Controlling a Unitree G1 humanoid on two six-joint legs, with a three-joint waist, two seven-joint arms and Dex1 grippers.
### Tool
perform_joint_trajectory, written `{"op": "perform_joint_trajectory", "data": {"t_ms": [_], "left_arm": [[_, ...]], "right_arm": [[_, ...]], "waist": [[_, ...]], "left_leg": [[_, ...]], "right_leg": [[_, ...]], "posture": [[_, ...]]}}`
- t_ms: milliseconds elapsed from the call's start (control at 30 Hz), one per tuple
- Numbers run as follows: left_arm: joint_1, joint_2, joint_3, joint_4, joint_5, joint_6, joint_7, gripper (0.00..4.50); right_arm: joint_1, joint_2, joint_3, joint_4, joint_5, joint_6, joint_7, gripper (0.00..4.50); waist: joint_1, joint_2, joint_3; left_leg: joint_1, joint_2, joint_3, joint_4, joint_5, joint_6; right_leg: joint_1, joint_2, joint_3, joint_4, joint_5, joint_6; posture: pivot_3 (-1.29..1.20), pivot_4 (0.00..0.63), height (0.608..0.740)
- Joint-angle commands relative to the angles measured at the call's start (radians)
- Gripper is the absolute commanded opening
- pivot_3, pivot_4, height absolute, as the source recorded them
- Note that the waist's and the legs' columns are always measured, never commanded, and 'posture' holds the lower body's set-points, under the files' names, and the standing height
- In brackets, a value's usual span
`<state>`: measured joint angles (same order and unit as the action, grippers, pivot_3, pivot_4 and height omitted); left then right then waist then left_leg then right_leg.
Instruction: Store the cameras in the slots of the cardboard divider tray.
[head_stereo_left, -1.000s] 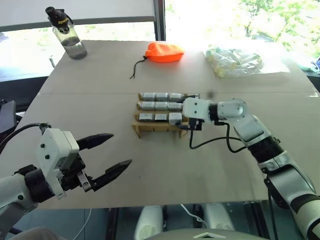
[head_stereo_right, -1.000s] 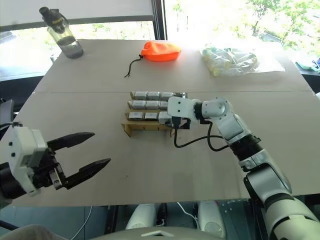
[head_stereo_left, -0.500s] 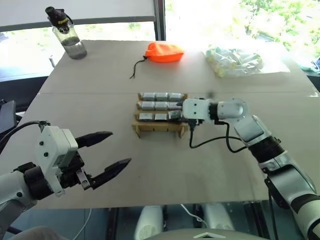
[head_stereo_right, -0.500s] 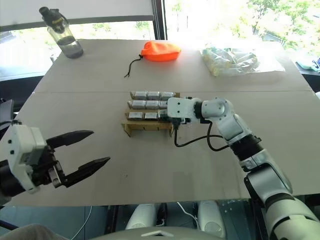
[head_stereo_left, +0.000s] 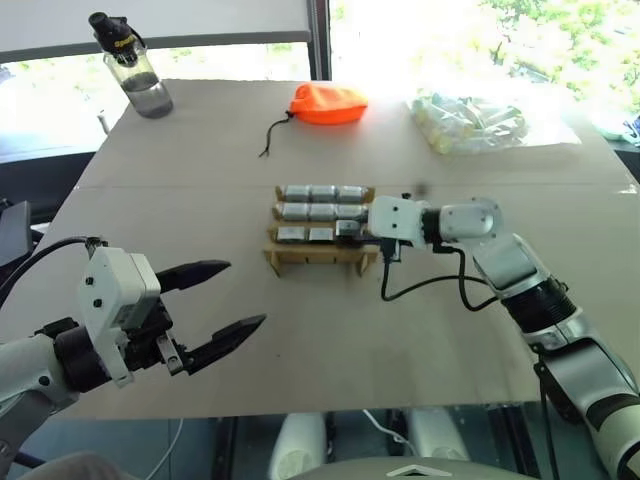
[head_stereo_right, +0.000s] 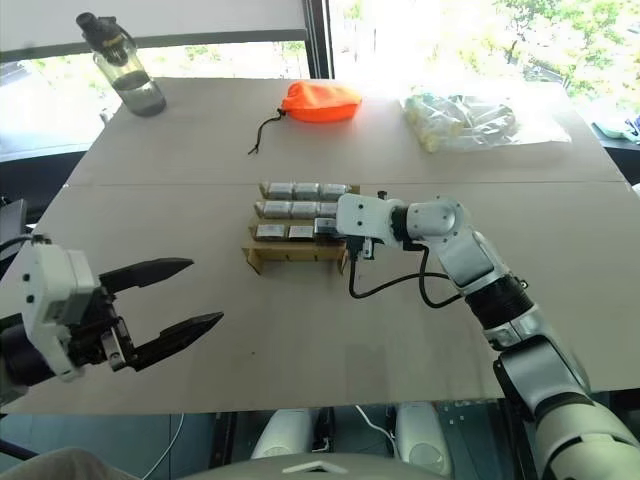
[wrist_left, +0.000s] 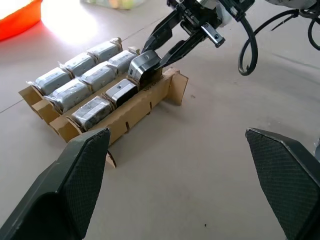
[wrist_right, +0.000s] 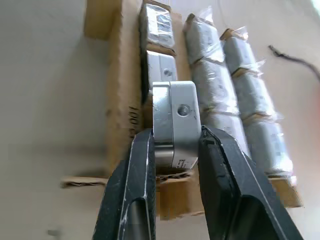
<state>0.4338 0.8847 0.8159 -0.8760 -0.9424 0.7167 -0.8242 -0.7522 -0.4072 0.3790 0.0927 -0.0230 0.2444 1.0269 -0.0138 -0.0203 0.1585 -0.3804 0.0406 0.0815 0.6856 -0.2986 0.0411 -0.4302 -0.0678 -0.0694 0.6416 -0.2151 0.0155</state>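
The tan cardboard divider tray (head_stereo_left: 318, 255) sits mid-table. Wrapped silver-grey cameras fill its back row (head_stereo_left: 322, 193) and middle row (head_stereo_left: 322, 211), and two more lie in the front row (head_stereo_left: 305, 234). My right gripper (head_stereo_left: 358, 229) reaches in from the right and is shut on a camera (wrist_right: 175, 120) at the front row's right-end slot. That camera (wrist_left: 144, 67) stands tilted, partly above the cardboard. My left gripper (head_stereo_left: 245, 293) hovers open and empty near the table's front left, well apart from the tray.
An orange drawstring pouch (head_stereo_left: 328, 104) and a clear bag of pale items (head_stereo_left: 470, 122) lie at the back. A water bottle (head_stereo_left: 135, 65) stands at the back left corner. A black cable (head_stereo_left: 420, 285) loops from my right wrist onto the table.
My right gripper's fingers have closed onto the camera at the tray's front right slot. The left arm has stayed where it was.
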Motion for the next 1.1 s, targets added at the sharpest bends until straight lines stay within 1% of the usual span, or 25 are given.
{"op": "perform_joint_trajectory", "data": {"t_ms": [33,167,333,467,600,833,900,933,967,1000,1033,1100], "left_arm": [[0.001,0.006,0.016,-0.003,0.003,-0.020,-0.006,4.50],[0.008,0.004,0.020,-0.008,0.005,-0.024,-0.007,4.50],[0.015,-0.001,0.027,-0.017,0.000,-0.024,-0.003,4.50],[0.024,-0.003,0.032,-0.022,0.000,-0.025,-0.002,4.50],[0.026,-0.003,0.035,-0.024,-0.002,-0.026,0.001,4.50],[0.034,-0.004,0.045,-0.026,0.001,-0.028,0.000,4.50],[0.035,-0.004,0.046,-0.024,0.003,-0.030,-0.002,4.50],[0.036,-0.004,0.046,-0.024,0.003,-0.031,-0.003,4.50],[0.035,-0.003,0.044,-0.022,0.003,-0.032,-0.003,4.50],[0.034,-0.003,0.043,-0.022,0.003,-0.033,-0.002,4.50],[0.032,-0.003,0.040,-0.021,0.004,-0.034,-0.002,4.50],[0.033,-0.006,0.029,-0.023,0.005,-0.033,0.004,4.50]], "right_arm": [[-0.036,-0.010,-0.041,-0.065,0.067,0.109,0.045,0.64],[-0.078,-0.011,-0.035,-0.029,0.101,0.166,0.090,0.64],[-0.137,0.003,-0.015,0.077,0.109,0.168,0.138,0.64],[-0.203,0.043,-0.006,0.220,0.090,0.114,0.150,0.64],[-0.243,0.064,0.003,0.322,0.074,0.060,0.180,0.64],[-0.276,0.091,-0.008,0.426,0.071,0.005,0.231,0.64],[-0.279,0.090,-0.016,0.433,0.075,-0.007,0.241,1.67],[-0.279,0.089,-0.019,0.435,0.077,-0.010,0.246,2.04],[-0.280,0.085,-0.025,0.432,0.081,-0.010,0.251,2.65],[-0.279,0.082,-0.028,0.428,0.083,-0.010,0.255,2.95],[-0.283,0.083,-0.046,0.426,0.090,-0.006,0.238,3.47],[-0.281,0.065,-0.076,0.391,0.110,0.020,0.234,4.30]], "waist": [[0.000,0.000,0.000],[0.000,0.001,0.000],[0.000,0.001,0.001],[-0.001,0.001,0.001],[-0.002,0.002,0.001],[-0.003,0.003,0.002],[-0.003,0.003,0.002],[-0.003,0.004,0.002],[-0.003,0.004,0.002],[-0.003,0.004,0.002],[-0.003,0.004,0.002],[-0.002,0.004,0.002]], "left_leg": [[0.000,0.000,0.000,0.000,0.000,0.000],[0.000,0.000,0.000,0.000,0.000,0.000],[0.000,0.000,0.000,-0.001,0.000,0.000],[0.000,0.000,0.000,-0.001,0.000,0.000],[0.000,0.000,0.000,-0.001,0.000,0.000],[-0.001,0.000,0.000,-0.001,0.000,0.000],[-0.001,0.000,0.000,-0.001,0.000,0.000],[-0.001,0.000,0.000,-0.001,0.000,0.000],[-0.001,0.000,0.000,-0.001,0.000,0.000],[-0.001,0.000,0.000,-0.001,0.000,0.000],[-0.001,0.000,0.000,-0.001,0.000,0.000],[-0.001,0.000,0.000,-0.001,0.000,0.000]], "right_leg": [[0.000,0.000,0.000,0.000,0.000,0.000],[0.000,0.000,-0.001,0.000,0.000,0.000],[-0.001,0.000,-0.001,0.000,0.000,0.000],[-0.001,0.000,-0.002,0.000,0.000,0.000],[-0.001,0.001,-0.001,0.000,0.000,0.000],[-0.001,0.000,-0.001,0.000,0.000,0.000],[-0.001,0.000,-0.001,-0.001,0.000,0.000],[-0.001,0.000,-0.001,-0.001,0.000,0.000],[-0.001,0.000,-0.001,-0.001,0.000,0.000],[-0.001,0.000,-0.001,-0.001,0.000,0.000],[-0.001,0.000,-0.001,-0.001,0.000,0.000],[-0.001,0.000,-0.001,-0.001,0.000,0.000]], "posture": [[0.00,0.150,0.740],[0.00,0.150,0.740],[0.00,0.150,0.740],[0.00,0.150,0.740],[0.00,0.150,0.740],[0.00,0.150,0.740],[0.00,0.150,0.740],[0.00,0.150,0.740],[0.00,0.150,0.740],[0.00,0.150,0.740],[0.00,0.150,0.740],[0.00,0.150,0.740]]}}
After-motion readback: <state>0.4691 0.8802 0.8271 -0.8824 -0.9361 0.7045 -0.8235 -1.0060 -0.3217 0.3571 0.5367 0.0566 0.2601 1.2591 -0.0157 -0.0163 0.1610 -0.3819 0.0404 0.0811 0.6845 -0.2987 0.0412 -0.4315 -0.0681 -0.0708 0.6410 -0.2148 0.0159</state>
